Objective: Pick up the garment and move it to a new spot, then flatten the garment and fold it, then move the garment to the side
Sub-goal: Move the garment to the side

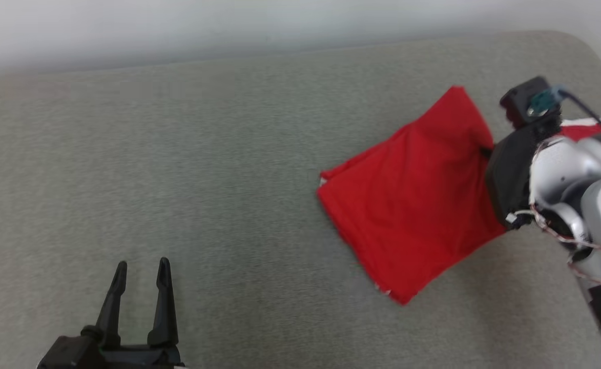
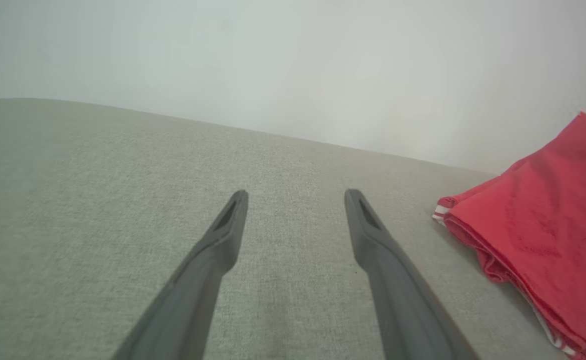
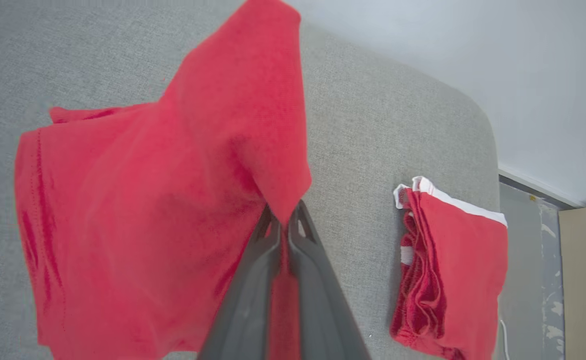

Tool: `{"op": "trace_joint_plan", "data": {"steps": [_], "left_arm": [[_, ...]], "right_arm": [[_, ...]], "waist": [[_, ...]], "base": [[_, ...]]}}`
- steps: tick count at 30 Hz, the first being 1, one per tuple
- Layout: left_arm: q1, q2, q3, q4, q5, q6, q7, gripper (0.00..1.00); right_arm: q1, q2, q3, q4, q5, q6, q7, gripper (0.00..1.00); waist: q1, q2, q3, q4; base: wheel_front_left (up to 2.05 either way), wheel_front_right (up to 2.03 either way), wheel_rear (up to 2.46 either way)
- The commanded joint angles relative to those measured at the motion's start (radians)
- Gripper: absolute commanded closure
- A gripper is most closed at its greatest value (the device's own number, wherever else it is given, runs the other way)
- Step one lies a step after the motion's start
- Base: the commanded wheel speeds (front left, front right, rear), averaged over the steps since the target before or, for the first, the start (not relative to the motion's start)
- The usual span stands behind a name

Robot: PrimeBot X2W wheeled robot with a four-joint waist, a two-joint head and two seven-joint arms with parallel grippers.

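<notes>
Presently we find the right gripper [image 3: 284, 220] clamped on an edge of the garment [image 3: 138, 215], which drapes just beyond its tips, evidently for carrying. The left gripper [image 1: 142, 266] stands spread, well apart.

Soft, even light, bright, with no glare. The head view is slightly smeared, most on the right forearm [image 1: 577, 169] at 3 o'clock. The red garment [image 1: 413, 200] casts only a faint shadow. In the left wrist view the grey cushion [image 2: 73, 200] edge bows, and the left gripper [image 2: 296, 192] goes soft toward 6 o'clock
</notes>
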State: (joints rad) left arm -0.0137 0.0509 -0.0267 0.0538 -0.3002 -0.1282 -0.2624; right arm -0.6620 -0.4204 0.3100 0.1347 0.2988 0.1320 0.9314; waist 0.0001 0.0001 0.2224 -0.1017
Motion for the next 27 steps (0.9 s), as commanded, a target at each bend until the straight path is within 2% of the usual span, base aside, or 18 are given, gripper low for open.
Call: {"op": "trace_joint_plan", "data": {"steps": [1,7,11,19,27], "left_arm": [[-0.017,-0.001,-0.002,-0.009,0.01,0.005,-0.003,0.0],[-0.038,0.0,-0.007,-0.034,0.043,0.011,-0.003,0.0],[-0.054,0.0,0.003,-0.047,0.058,0.007,-0.003,0.0],[-0.067,0.0,0.011,-0.061,0.094,0.0,-0.003,0.0],[-0.073,0.005,0.011,-0.067,0.126,-0.002,-0.003,0.0]], "right_arm": [[-0.025,-0.017,-0.002,-0.006,0.0,-0.003,-0.004,1.0],[-0.103,-0.056,-0.031,0.001,-0.018,-0.003,-0.019,1.0],[-0.145,-0.076,-0.068,0.028,-0.041,-0.003,-0.053,1.0],[-0.185,-0.108,-0.139,0.086,-0.087,-0.004,-0.117,1.0],[-0.161,-0.152,-0.25,0.141,-0.143,-0.004,-0.185,1.0]], "waist": [[-0.0001,-0.0001,0.03,-0.075],[-0.0001,-0.0001,0.069,-0.15],[-0.0001,-0.0001,0.094,-0.173],[-0.0001,-0.0001,0.135,-0.181],[-0.0001,-0.0001,0.177,-0.167]], "base": [[0.0,0.0,0.0],[0.0,0.0,0.0],[0.0,0.0,0.0],[0.0,0.0,0.0],[0.0,0.0,0.0]]}}
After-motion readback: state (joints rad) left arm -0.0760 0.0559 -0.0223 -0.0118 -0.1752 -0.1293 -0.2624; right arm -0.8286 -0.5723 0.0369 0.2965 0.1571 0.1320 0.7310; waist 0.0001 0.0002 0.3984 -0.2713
